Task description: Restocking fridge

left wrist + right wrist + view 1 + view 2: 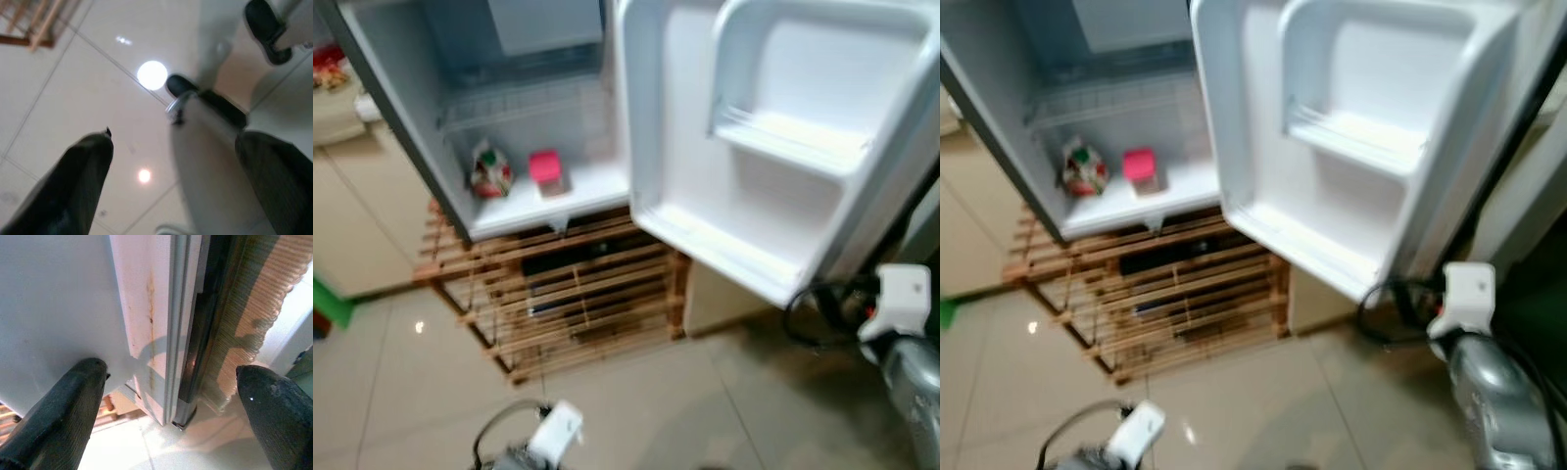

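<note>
So we were standing in front of the little fridge with its door swung wide open toward our right. The door shelves were bare white plastic. Inside, on the bottom of the fridge, sat a red-and-green packet and just beside it a pink box, both toward the left under a wire shelf. The fridge was perched on a wooden slatted rack on the tiled floor.

Our left gripper was hanging low over the tiles, fingers spread wide apart with nothing between them. Our right gripper was down by the lower edge of the open door, also spread wide and empty, looking at the door's edge, which had a rusty streak on it. The head views were pretty blurry, so we couldn't read the packet.
</note>
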Controlling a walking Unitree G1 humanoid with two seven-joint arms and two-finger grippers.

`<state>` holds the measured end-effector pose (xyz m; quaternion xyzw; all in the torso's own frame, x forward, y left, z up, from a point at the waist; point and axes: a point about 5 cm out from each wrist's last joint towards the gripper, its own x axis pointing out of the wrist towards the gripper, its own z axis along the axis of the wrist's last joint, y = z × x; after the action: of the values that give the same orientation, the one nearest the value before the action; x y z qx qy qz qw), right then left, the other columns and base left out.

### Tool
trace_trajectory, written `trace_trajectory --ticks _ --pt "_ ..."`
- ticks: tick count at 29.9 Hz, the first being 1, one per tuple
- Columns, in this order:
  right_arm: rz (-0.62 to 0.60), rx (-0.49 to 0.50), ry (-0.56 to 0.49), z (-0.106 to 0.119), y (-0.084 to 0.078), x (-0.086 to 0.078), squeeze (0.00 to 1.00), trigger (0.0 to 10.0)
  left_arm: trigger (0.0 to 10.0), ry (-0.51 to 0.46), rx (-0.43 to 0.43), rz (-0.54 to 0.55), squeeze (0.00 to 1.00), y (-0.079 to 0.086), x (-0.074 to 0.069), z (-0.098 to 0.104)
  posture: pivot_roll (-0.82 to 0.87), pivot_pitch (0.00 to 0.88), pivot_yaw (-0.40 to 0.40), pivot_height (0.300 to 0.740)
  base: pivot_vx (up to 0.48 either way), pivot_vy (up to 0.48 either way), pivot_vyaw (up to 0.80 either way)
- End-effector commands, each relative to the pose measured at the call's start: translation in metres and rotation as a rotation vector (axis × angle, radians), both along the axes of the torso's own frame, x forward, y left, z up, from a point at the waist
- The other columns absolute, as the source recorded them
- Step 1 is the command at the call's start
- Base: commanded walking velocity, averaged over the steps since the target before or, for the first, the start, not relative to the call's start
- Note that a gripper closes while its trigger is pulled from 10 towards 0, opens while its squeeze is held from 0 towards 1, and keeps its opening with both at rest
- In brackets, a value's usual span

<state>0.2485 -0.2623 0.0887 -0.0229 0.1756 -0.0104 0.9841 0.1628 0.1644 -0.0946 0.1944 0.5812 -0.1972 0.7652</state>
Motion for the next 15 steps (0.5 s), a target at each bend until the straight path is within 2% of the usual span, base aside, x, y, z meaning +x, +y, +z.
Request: trace_trajectory --ticks 1,4,7,9,12,15 --pt "0.114 0.052 -0.066 0.016 0.024 0.009 0.0 10.0 10.0 0.02 0.023 -0.007 0.0 0.009 -0.005 -0.001 -0.18 0.0 0.089 0.74 0.0 0.0 0.0" --pt "0.172 0.08 -0.056 0.021 0.032 0.004 0.0 10.0 10.0 0.023 0.031 -0.007 0.0 0.011 -0.006 -0.002 -0.18 0.0 0.09 0.74 0.0 0.0 0.0" --pt "0.377 0.234 -0.051 0.034 0.06 -0.014 0.0 10.0 10.0 0.048 0.052 -0.008 0.0 0.015 -0.015 -0.006 -0.19 0.0 0.093 0.74 0.0 0.0 0.0" --pt "0.458 0.292 -0.051 0.04 0.069 -0.023 0.0 10.0 10.0 0.062 0.057 -0.012 0.0 0.017 -0.02 -0.007 -0.19 0.0 0.092 0.74 0.0 0.0 0.0" --pt "0.514 0.321 -0.037 0.041 0.073 -0.031 0.0 10.0 10.0 0.08 0.064 -0.025 0.0 0.018 -0.025 -0.009 -0.19 0.0 0.092 0.74 0.0 0.0 0.0" --pt "0.535 0.323 0.0 0.037 0.068 -0.039 0.0 10.0 10.0 0.096 0.075 -0.031 0.0 0.021 -0.031 -0.011 -0.19 0.0 0.09 0.74 0.0 0.0 0.0"
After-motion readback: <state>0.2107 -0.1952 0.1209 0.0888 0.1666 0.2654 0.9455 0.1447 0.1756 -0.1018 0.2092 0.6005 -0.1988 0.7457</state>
